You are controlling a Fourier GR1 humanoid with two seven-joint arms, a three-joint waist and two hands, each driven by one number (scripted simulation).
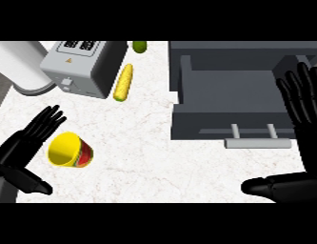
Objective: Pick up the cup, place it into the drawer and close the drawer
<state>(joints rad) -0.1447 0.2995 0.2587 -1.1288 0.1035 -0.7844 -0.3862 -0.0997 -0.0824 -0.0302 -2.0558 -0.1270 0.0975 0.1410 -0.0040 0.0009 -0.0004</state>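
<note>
Yellow cup point(68, 149) on bench point(153, 152) — not yet grasped.
Left hand point(22, 143) spread beside it; right hand point(315, 124) spread by open drawer point(224, 88) — next, curl round cup.

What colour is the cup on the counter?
The cup is yellow inside, red with a touch of green outside, shown in the head view.

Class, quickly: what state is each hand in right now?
Left hand: open, beside the cup, holding nothing.
Right hand: open, by the drawer, holding nothing.
</note>
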